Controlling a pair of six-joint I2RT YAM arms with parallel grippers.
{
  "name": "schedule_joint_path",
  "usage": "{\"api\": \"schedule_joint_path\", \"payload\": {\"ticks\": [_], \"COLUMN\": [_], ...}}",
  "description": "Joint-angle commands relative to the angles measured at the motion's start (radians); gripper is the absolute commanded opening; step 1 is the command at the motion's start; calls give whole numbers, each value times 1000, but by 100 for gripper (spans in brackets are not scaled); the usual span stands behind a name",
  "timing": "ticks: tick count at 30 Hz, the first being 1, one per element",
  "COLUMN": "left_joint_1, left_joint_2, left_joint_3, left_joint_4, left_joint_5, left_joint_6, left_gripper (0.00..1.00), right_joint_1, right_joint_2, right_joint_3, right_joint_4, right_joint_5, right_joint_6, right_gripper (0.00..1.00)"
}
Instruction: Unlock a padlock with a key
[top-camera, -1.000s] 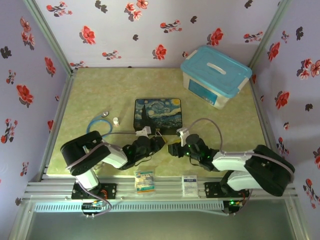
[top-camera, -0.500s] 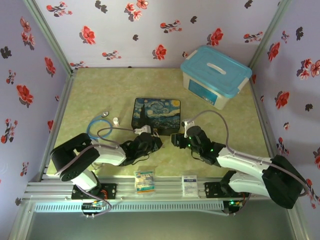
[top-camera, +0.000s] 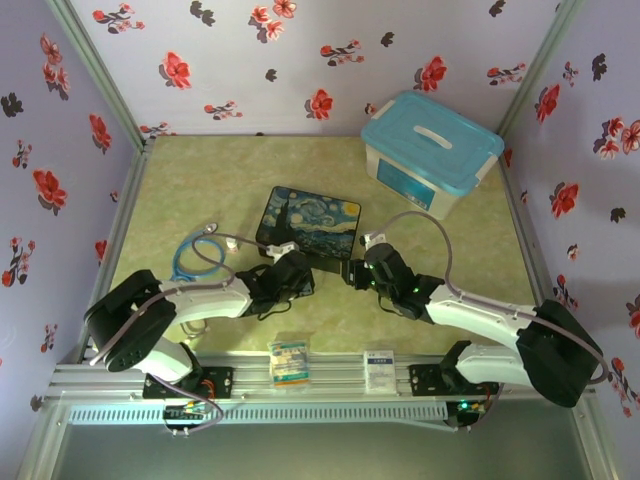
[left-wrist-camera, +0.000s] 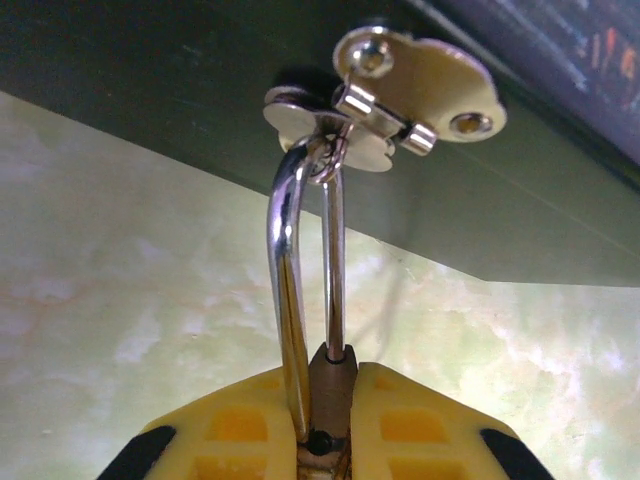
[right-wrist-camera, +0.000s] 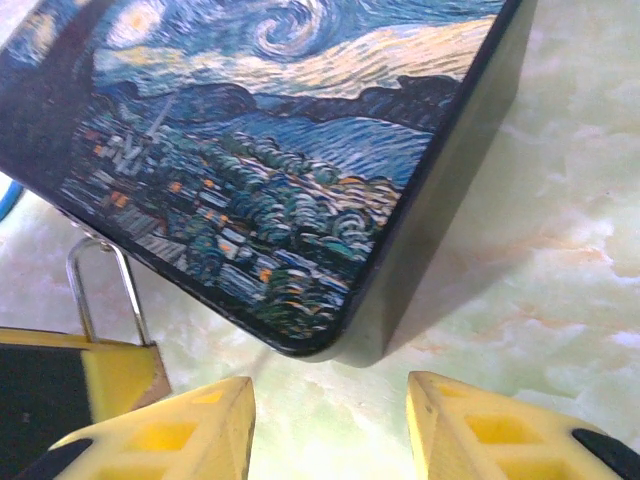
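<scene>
- The left pincer (left-wrist-camera: 328, 428) is pressed together on the padlock (left-wrist-camera: 331, 378), pinching its brass body just off the tin (right-wrist-camera: 250, 150).
- The padlock's long axis runs straight out from that pincer, and its shackle hooks through the clasp (left-wrist-camera: 420, 85) on the tin's side.
- The right pincer (right-wrist-camera: 330, 425) is spread with nothing between its fingers, facing the tin's near corner. The padlock lies near, to its left in its wrist view.
- The left arm is the nearer. The keyhole end probably sits buried between its fingers.
- The tin is shut, and the box (top-camera: 430, 145) has its lid on. The contents of both are hidden.
</scene>
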Motion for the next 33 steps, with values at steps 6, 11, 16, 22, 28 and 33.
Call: {"api": "schedule_joint_path", "payload": {"ticks": [6,11,16,22,28,33], "left_joint_1": [16,59,72,109,59,35], "left_joint_2": [47,21,-16,-15,-13,-15], "left_joint_3": [70,-74,-132,-193,-210,-251], "left_joint_4": [-264,13,132,188,211,282], "left_joint_5": [-77,33,69,112,5,-60], "left_joint_6": [133,70,41,8,-12,-59], "left_gripper": [10,6,6,12,21,22], "right_joint_1": [-7,-8,-12,-13,-13,-13], "right_joint_2": [8,28,62,99,120,121], "right_joint_3": [77,82,110,142,147,141], "right_joint_4": [-54,-39,-35,-32,-21,-27], "right_joint_5": [47,37,27,10,-4,-3], "right_joint_6": [8,12,6,3,11,10], "right_gripper": [42,41,41,41,39,39]}}
